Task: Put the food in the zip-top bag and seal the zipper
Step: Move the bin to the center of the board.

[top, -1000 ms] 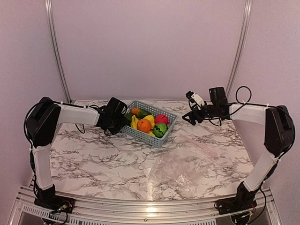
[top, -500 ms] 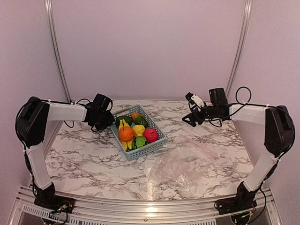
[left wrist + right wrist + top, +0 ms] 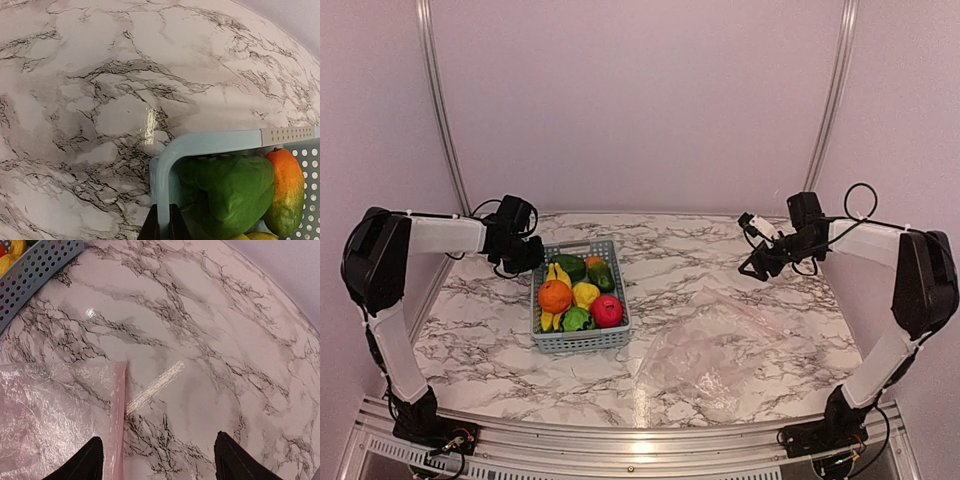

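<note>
Left gripper [image 3: 163,227] pinches the basket [image 3: 215,142] rim (at a corner); right gripper [image 3: 158,439] gapes wide, near the zip-top bag [image 3: 50,410].

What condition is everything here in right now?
Basket: upright, loaded, one wall pinched.
Food: all in the basket, none bagged.
Bag: lying flat, empty; open or sealed, can't tell.
Left jaws: shut on the basket.
Right jaws: open, holding nothing, above the table.

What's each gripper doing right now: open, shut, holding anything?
Left gripper: closed on the basket rim.
Right gripper: open, holding nothing, above the table by the zip-top bag.
</note>
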Controlling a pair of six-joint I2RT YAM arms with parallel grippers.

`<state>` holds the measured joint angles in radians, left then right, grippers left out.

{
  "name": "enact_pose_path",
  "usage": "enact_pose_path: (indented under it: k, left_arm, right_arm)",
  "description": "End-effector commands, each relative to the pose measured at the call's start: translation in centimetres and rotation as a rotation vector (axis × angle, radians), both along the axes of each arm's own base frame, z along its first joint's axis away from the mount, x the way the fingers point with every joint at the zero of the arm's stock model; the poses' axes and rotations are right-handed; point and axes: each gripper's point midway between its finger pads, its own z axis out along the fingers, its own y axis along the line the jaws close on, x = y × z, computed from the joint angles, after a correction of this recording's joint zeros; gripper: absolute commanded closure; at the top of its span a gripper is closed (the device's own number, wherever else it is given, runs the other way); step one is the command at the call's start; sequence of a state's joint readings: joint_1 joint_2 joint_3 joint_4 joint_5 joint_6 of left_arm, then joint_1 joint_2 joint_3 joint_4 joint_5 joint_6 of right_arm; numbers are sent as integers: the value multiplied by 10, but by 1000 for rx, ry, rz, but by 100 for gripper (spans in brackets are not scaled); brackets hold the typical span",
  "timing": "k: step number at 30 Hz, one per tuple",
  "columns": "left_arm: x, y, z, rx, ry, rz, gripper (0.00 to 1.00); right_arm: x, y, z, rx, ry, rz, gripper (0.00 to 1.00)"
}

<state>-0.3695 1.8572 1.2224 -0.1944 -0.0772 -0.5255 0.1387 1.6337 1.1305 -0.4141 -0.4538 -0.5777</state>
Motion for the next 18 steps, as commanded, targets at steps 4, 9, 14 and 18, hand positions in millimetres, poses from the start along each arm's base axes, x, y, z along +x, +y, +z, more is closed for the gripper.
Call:
enact_pose_path:
  k: [4,9,14,18]
  left_arm:
    - [-18,-9,8,44,54,-177,100]
    - [-16,-1,9,74,68,-134,62]
    - [-10,11,44,121,10,-83,48]
    - [-13,17,82,117,-74,-66,45]
  right_arm:
    - [-51,-40,-33,-62,223,11,34]
    - [-54,-34,-48,-19,285,24,41]
    - [-55,-23,-64,48,394,65,49]
    - [-63,-17,-69,85,459,92,51]
